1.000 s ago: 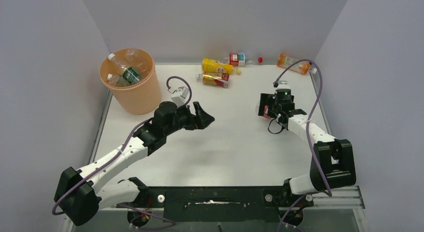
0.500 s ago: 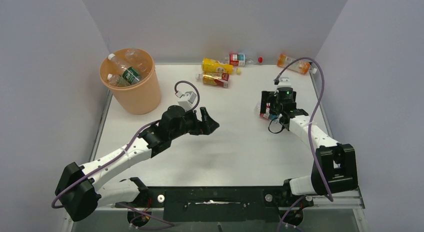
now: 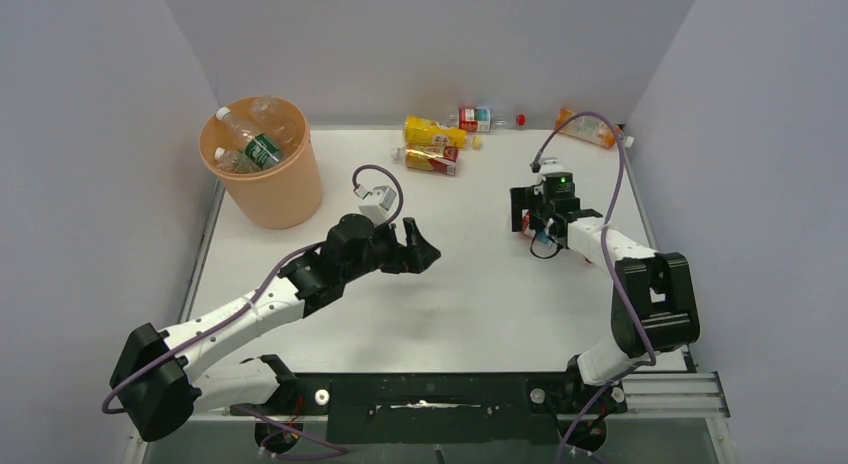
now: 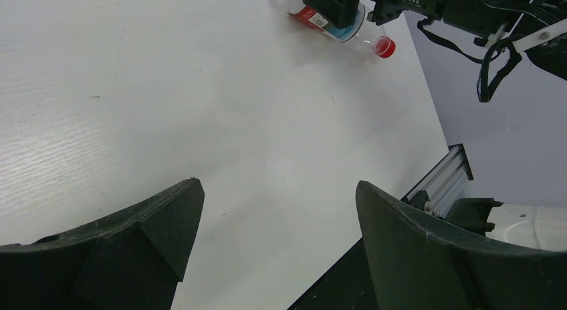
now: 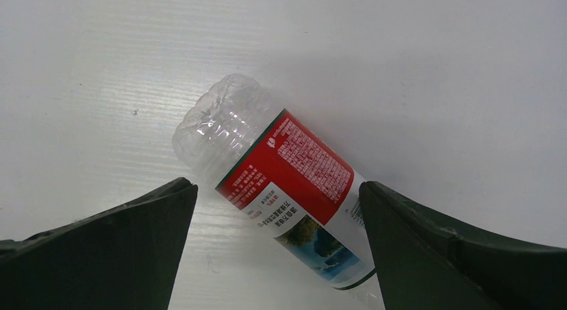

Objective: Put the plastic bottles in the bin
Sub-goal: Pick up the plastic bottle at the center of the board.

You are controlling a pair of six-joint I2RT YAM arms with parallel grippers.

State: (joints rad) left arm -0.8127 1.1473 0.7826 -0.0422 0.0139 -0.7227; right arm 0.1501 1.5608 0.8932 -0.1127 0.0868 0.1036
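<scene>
My right gripper (image 5: 277, 188) stands wide over the red-labelled bottle (image 5: 294, 170), which lies on its side on the table (image 5: 434, 69), not yet pinched — the step in hand is the pick-up; my left gripper (image 4: 277, 190) hangs equally wide and empty above mid-table. Next, I judge, the right jaws must lower and close across the label, then carry the bottle across to the bin (image 3: 262, 189) at the far-left corner — a long reach.
</scene>
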